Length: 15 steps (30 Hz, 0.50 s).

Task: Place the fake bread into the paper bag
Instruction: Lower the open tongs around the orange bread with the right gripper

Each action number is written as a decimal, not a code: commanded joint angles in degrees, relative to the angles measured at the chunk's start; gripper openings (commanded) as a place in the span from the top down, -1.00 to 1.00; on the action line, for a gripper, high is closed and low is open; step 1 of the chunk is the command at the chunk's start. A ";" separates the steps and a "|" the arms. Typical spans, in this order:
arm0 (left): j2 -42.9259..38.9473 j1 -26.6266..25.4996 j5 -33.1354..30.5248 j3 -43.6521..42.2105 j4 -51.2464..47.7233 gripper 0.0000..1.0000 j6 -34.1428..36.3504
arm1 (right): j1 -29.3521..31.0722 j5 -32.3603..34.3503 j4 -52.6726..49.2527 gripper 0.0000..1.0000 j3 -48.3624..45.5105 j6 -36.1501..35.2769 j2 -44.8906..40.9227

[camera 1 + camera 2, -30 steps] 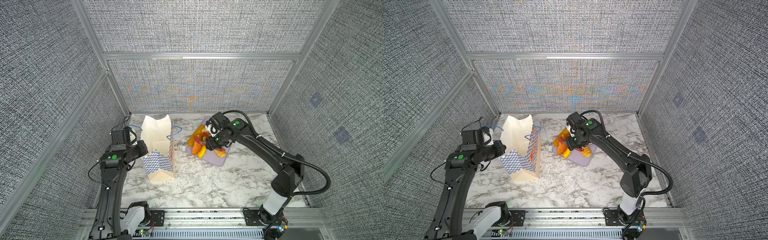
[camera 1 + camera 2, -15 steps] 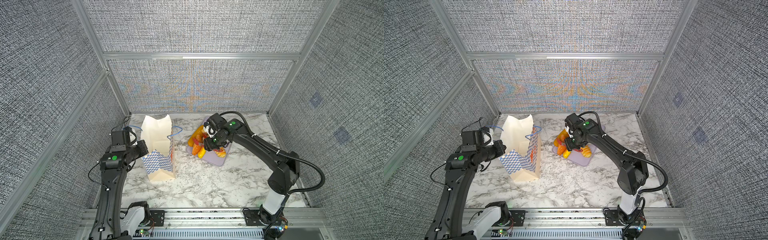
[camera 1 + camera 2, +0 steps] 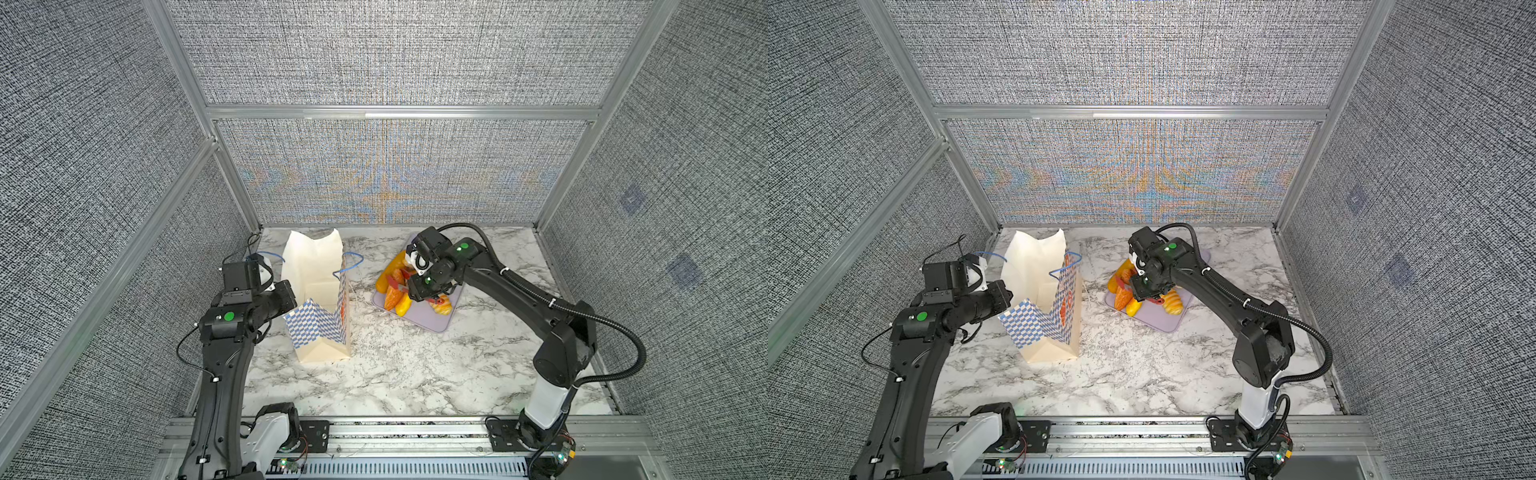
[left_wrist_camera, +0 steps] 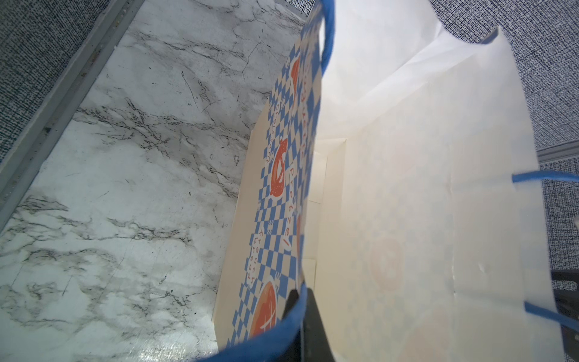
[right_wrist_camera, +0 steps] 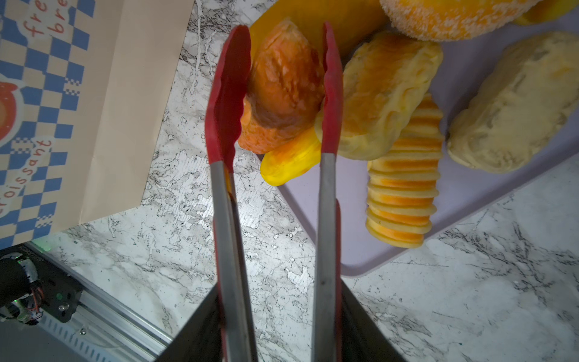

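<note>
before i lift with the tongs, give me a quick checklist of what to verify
1. Tips of the red tongs on both sides of the orange-brown loaf: ok.
2. Squeeze firm enough to lift: cannot tell.
3. Neighbouring pale yellow loaf clear of the tongs: not ok, it lies against one tip.
4. Is the right pincer shut on the tongs: ok.
5. Is the paper bag upright with its mouth open: ok.
6. Is the left pincer shut on the bag's rim: ok.
</note>
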 commanded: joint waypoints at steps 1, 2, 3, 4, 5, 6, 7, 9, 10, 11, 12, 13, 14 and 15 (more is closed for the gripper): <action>0.02 0.10 0.17 -0.25 0.99 1.00 -0.03 | -0.01 0.14 0.93 0.02 -0.04 0.09 -0.65; 0.10 0.10 0.17 -0.25 0.95 1.00 -0.06 | 0.04 0.13 0.94 0.04 -0.14 0.16 -0.74; 0.11 0.10 0.07 -0.25 0.93 1.00 0.00 | 0.02 0.13 0.92 0.06 -0.25 0.14 -0.93; 0.11 0.09 0.09 -0.25 0.93 1.00 0.00 | 0.02 0.19 1.03 0.08 -0.34 0.23 -1.13; 0.10 0.10 0.08 -0.25 1.05 1.00 0.01 | 0.03 0.21 1.02 0.09 -0.43 0.36 -1.35; 0.11 0.05 0.04 -0.25 1.07 1.00 -0.04 | 0.02 0.22 1.00 0.10 -0.52 0.47 -1.54; 0.10 0.08 0.05 -0.25 1.07 1.00 0.00 | -0.01 0.36 1.04 0.11 -0.60 0.58 -1.84; 0.02 0.09 0.00 -0.29 1.04 1.00 -0.06 | 0.01 0.48 1.02 0.13 -0.76 0.86 -2.34; 0.02 0.10 0.00 -0.25 1.08 1.00 -0.02 | -0.03 0.54 1.05 0.13 -0.87 1.00 -2.70; 0.02 0.07 0.00 -0.25 1.03 1.00 -0.03 | 0.01 0.56 1.07 0.14 -1.02 1.03 -2.85; 0.02 0.10 0.00 -0.25 1.03 1.00 -0.03 | 0.00 0.56 1.18 0.14 -1.08 1.11 -3.17; 0.02 0.05 0.01 -0.25 1.02 1.00 -0.07 | -0.01 0.56 1.14 0.15 -1.21 1.25 -3.42; 0.02 0.10 0.00 -0.25 1.03 1.00 -0.09 | 0.00 0.56 1.14 0.16 -1.29 1.36 -3.60; 0.02 0.10 0.04 -0.16 1.03 1.00 -0.13 | 0.00 0.56 1.14 0.16 -1.40 1.37 -3.80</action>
